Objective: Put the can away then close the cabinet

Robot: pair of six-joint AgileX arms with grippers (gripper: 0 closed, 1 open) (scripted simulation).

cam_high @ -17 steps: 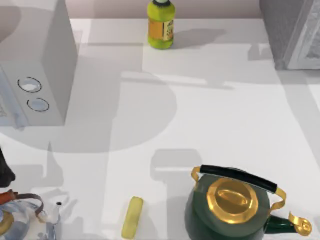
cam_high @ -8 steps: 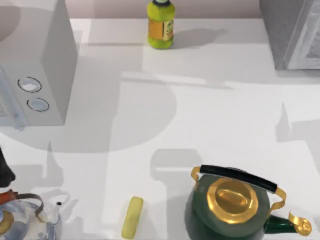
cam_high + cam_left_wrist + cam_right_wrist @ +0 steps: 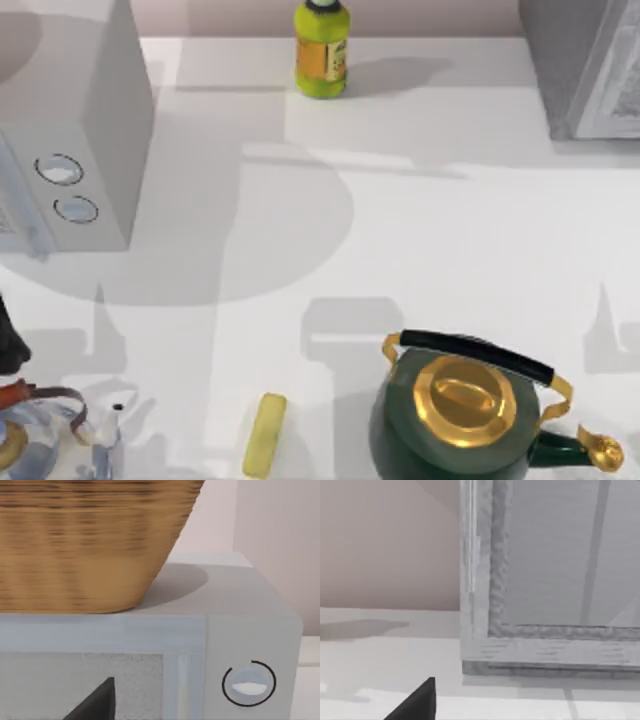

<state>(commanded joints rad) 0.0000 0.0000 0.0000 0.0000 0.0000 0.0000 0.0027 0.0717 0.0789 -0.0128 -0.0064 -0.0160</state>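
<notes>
White table [image 3: 450, 230] against a pinkish wall, with a grey framed cabinet [image 3: 580, 70] at the far right corner. Since half a second ago, only a thin spiked shadow shifted, from mid-right toward the near right edge; a second ago, the shadow was up near the cabinet's base. Left gripper [image 3: 97, 702] facing the front of a white microwave [image 3: 90, 130] on the left, under a woven brown basket [image 3: 85, 540]. Right gripper [image 3: 417, 700] low over the table, just before the cabinet's panel. How far open either one is, or holding what: cannot tell. Whereabouts of the can: cannot tell. Elsewhere, a yellow-green bottle with dark cap [image 3: 321, 50] far centre, a dark green kettle with gold lid [image 3: 460, 410] near right, a pale yellow bar [image 3: 265, 433] beside it, and a clear teapot [image 3: 50, 440] cut off at the near left corner.
</notes>
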